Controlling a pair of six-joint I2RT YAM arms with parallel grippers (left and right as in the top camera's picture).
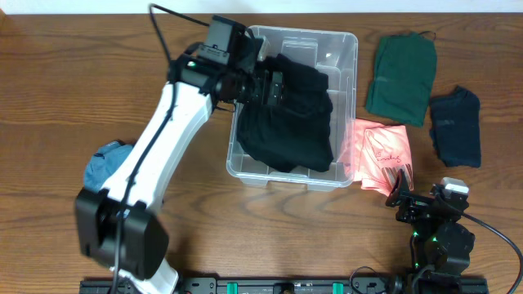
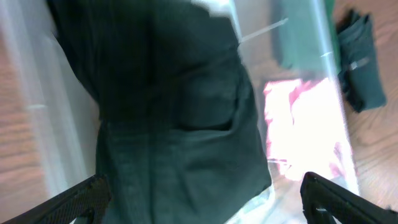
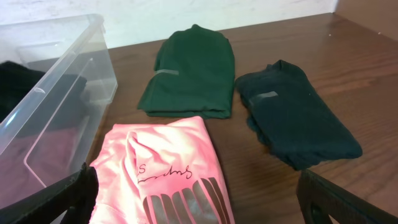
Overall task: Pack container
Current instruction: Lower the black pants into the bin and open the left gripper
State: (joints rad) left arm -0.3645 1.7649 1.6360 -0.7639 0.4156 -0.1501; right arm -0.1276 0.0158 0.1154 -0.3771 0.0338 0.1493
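Left tool spread wide, nothing gripped, just above black garment lying in container; right tool likewise spread, beside pink garment on worktop

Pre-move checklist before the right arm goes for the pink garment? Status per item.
1. Black garment inside container: ok.
2. Left tool open: ok.
3. Left tool free of the black garment: ok.
4. Left tool clear of the container: not ok, it hangs over it.
5. Right tool open and empty: ok.
6. Pink garment flat on table, nothing on top: ok.
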